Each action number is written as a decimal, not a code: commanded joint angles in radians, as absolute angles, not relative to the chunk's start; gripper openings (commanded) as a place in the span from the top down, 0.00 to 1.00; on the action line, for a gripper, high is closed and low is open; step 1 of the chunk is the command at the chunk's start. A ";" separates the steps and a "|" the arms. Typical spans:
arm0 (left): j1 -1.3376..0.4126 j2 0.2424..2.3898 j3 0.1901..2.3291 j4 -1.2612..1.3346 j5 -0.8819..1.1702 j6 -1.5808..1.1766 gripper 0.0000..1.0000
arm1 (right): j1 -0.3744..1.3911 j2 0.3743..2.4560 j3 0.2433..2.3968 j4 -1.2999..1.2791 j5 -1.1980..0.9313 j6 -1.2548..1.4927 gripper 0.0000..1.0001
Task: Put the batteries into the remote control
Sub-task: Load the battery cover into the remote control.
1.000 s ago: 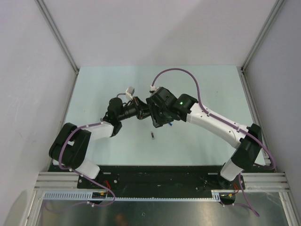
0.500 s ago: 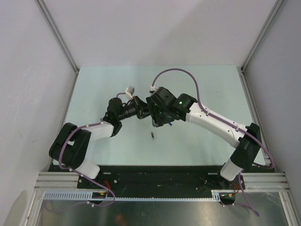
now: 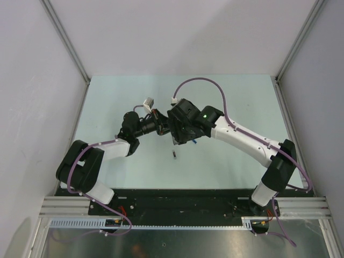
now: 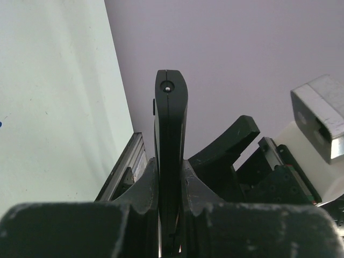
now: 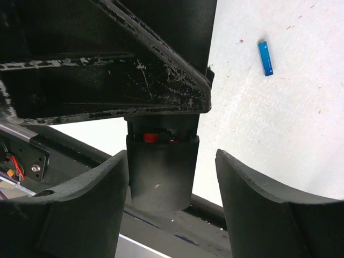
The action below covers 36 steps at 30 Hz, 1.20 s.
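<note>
- While the left gripper [image 4: 170, 167] stays out of the loading itself, it serves as the vice: its jaws are clenched on the remote control [image 4: 171, 118], which stands edge-on between them and juts well past the fingertips, probably so that the free end is open to the other arm.
- Held above the table [image 3: 242, 102] near its middle, the remote control points toward the table's front edge, and the right arm meets it from the side opposite the left arm.
- Across the remote's free end, in the right wrist view, a narrow gap shows a red-orange strip [image 5: 156, 137]; this is judged to be the red-orange battery sitting in its bay, though too little shows to be sure.
- Straddling that end, the right gripper [image 5: 171, 161] is released and grasps nothing: one finger lies just beside the remote and the other stands apart from it, a posture that fits letting go after pressing or placing.
- Below and beside the two grippers, a blue battery [image 5: 263, 58] lies flat on the table, apart from both arms.
- Nearer the arm bases, a dark battery [image 3: 174, 155] lies alone on the table, so loading is judged only partly done.
</note>
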<state>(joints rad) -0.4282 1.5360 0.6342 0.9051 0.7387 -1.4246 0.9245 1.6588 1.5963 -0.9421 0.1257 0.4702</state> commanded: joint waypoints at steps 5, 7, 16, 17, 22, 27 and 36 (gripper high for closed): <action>-0.436 1.542 0.632 0.960 0.758 -1.436 1.00 | 0.917 1.660 1.701 -0.969 0.149 0.479 0.26; -0.436 1.546 0.632 0.959 0.758 -1.436 1.00 | 0.919 1.663 1.720 -0.977 0.144 0.479 0.25; -0.436 1.552 0.634 0.963 0.752 -1.440 1.00 | 0.893 1.588 1.760 -0.977 0.126 0.498 0.18; -0.436 1.552 0.634 0.963 0.750 -1.445 1.00 | 0.867 1.563 1.747 -0.960 0.114 0.508 0.18; -0.436 1.551 0.641 0.979 0.764 -1.466 1.00 | 0.737 1.358 1.448 -0.707 -0.102 0.563 0.19; -0.436 1.531 0.640 1.003 0.790 -1.488 1.00 | 0.624 1.201 1.180 -0.453 -0.374 0.629 0.19; -0.437 1.474 0.632 1.031 0.827 -1.496 1.00 | 0.543 1.120 0.909 -0.013 -0.649 0.816 0.19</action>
